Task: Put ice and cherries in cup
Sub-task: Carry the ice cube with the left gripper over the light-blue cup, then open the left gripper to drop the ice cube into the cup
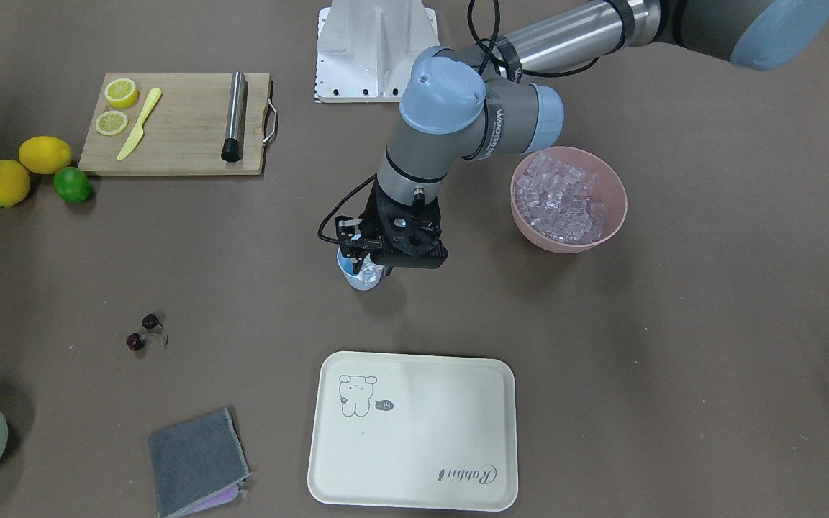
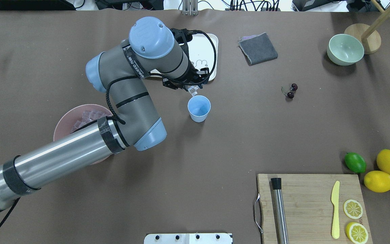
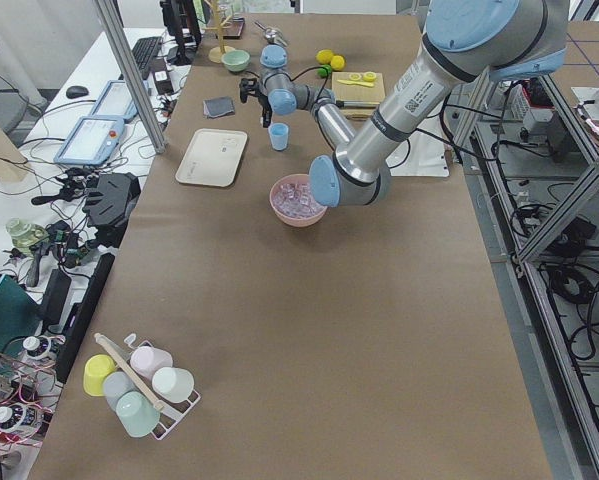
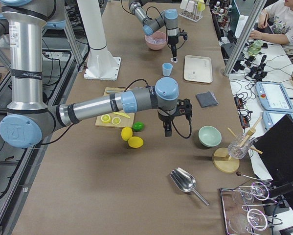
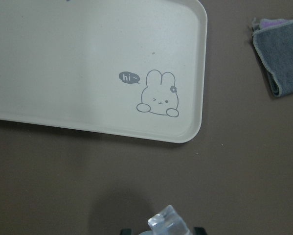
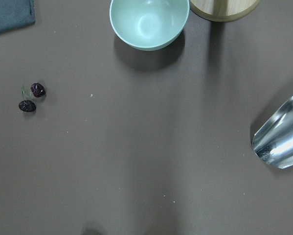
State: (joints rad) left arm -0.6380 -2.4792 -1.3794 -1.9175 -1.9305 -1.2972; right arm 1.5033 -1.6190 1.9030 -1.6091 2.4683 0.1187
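Since the left arm's wrist covers most of the left gripper (image 2: pixel 193 88) in the overhead view, only its tips show. They are clamped on one clear ice cube (image 5: pixel 168 225), which the left wrist view cuts off at its bottom edge. The cup (image 2: pixel 199 108) stands upright on the worktop (image 2: pixel 235 142), whole in the overhead view but half hidden by the gripper body in the front-facing view. The cube overlaps the cup's mouth in the front-facing view and sits just past the rim, tray side, in the overhead view. Cannot tell if it is straight above.

More ice (image 1: pixel 558 201) fills the pink bowl (image 1: pixel 565 244), mostly hidden under the arm in the overhead view. The tray (image 1: pixel 414 432) is near the cup, apart from it.

The cherries (image 1: pixel 142 332) lie alone on bare worktop, well apart from the cup, with open room all round.

The right gripper (image 4: pixel 167 131) shows only in the right side view, small, so cannot tell whether its fingers are apart or together. A metal scoop (image 6: pixel 283 142) is cut off at the edge of the right wrist view.
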